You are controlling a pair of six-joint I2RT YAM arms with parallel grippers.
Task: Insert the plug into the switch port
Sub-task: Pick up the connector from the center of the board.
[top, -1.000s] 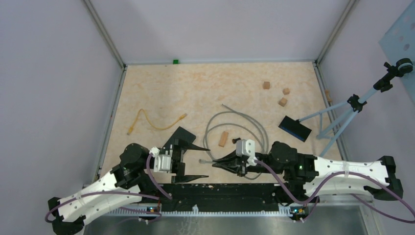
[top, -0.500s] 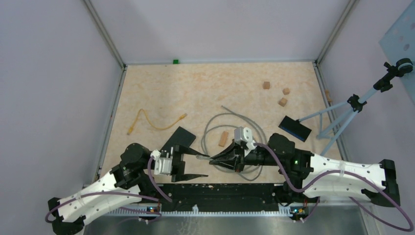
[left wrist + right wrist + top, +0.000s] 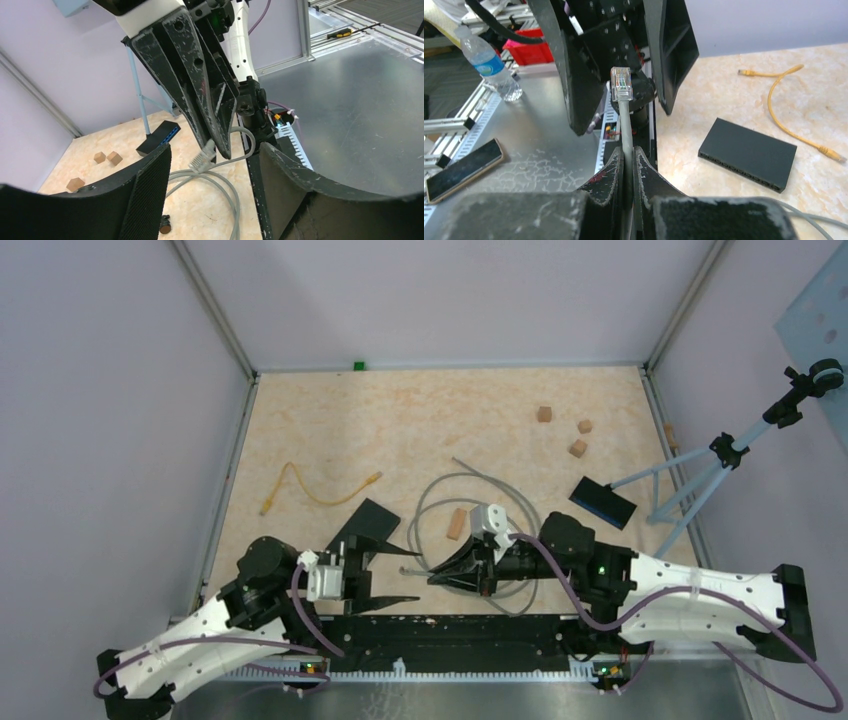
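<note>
I work over a pale beige board (image 3: 450,420) with faint orange marbling, matt and flat. Plain lilac walls (image 3: 450,300) box it in, with thin aluminium posts at the far corners. Scuffed grey sheet metal (image 3: 539,135) runs along the near edge. A dark phone (image 3: 464,170) with a tan rim lies flat on it. Beyond the phone stands a clear water bottle (image 3: 491,65), its blue label too blurred to read.

My right gripper (image 3: 628,150) is clenched on the grey cable (image 3: 470,476) just behind its plug (image 3: 622,84). The plug is a clear, boxy connector with coloured wires showing through, and it sticks out past my scratched black fingertips. The cable is smooth and round, and the rest of it lies in a loose loop on the board behind that hand.

My left gripper (image 3: 412,573) is released, its two black fingers spread wide, with textured pads on the inner faces. The plug hangs in the air in the gap between them and seems to touch neither.

The switch (image 3: 365,525) is a flat, matt black rectangular box with a row of ports along one long side. It lies on the near left of the board, just to the far side of my left fingers. The plug is not in it.

A thin yellow cable (image 3: 320,490) curls on the left. A small wooden block (image 3: 457,523) sits inside the grey loop, and three wooden cubes (image 3: 578,448) lie at the far right. Near them, a black box with a blue face (image 3: 603,502) rests beside a pale blue tripod (image 3: 722,450).
</note>
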